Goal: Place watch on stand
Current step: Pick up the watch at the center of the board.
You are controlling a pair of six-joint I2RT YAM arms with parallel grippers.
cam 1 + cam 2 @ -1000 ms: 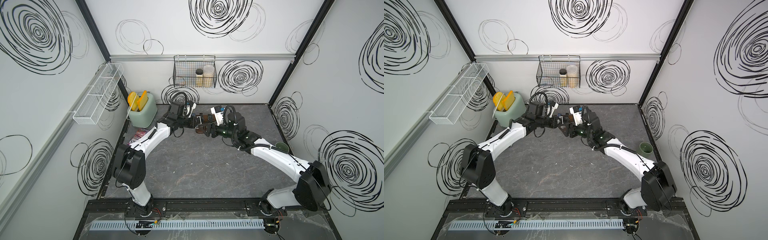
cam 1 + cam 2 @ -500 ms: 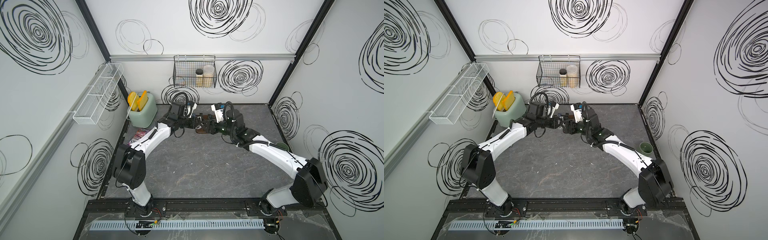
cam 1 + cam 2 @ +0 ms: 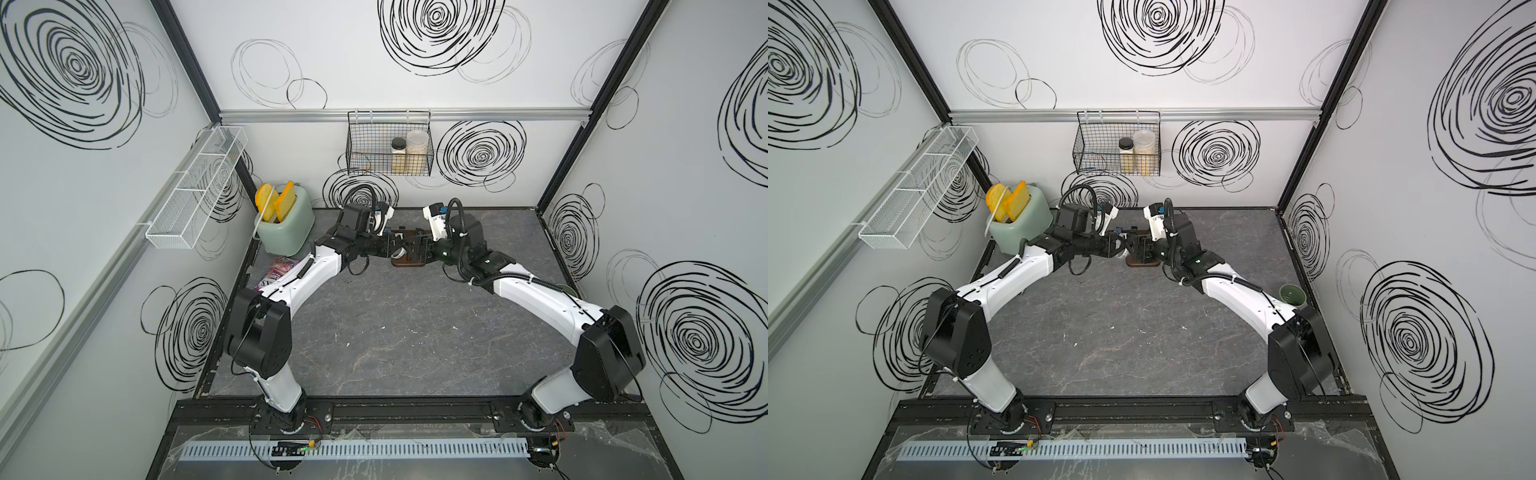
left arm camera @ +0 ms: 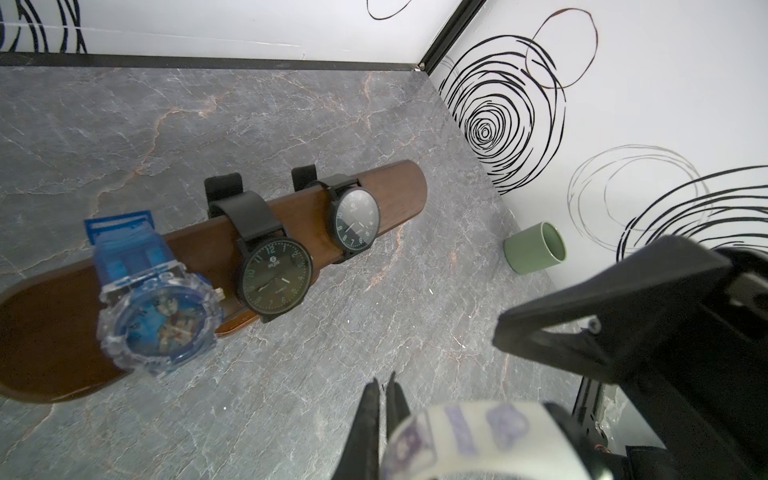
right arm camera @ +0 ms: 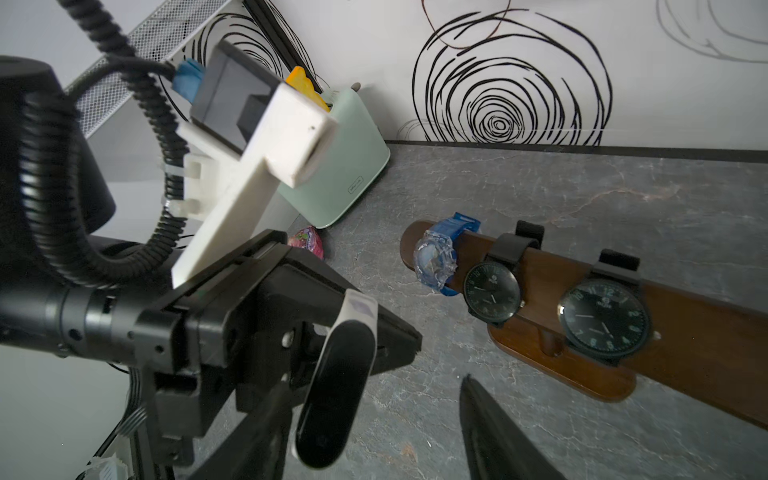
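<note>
The left arm [image 3: 307,274] and right arm [image 3: 536,291] each reach forward and bend inward, elbows out, tips almost meeting; the left gripper [image 4: 382,384] is pinched tight on the strap of a watch [image 5: 336,382]; the right gripper [image 3: 417,248] faces it, jaws well apart.

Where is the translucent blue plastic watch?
Both wrist views show the blue watch on the dark brown wooden stand, at the end nearest the green toaster, beside a black watch.

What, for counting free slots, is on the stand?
A translucent blue watch, a middle black watch and an outer black watch wrap the dark brown wooden stand; strap undersides are hidden.
</note>
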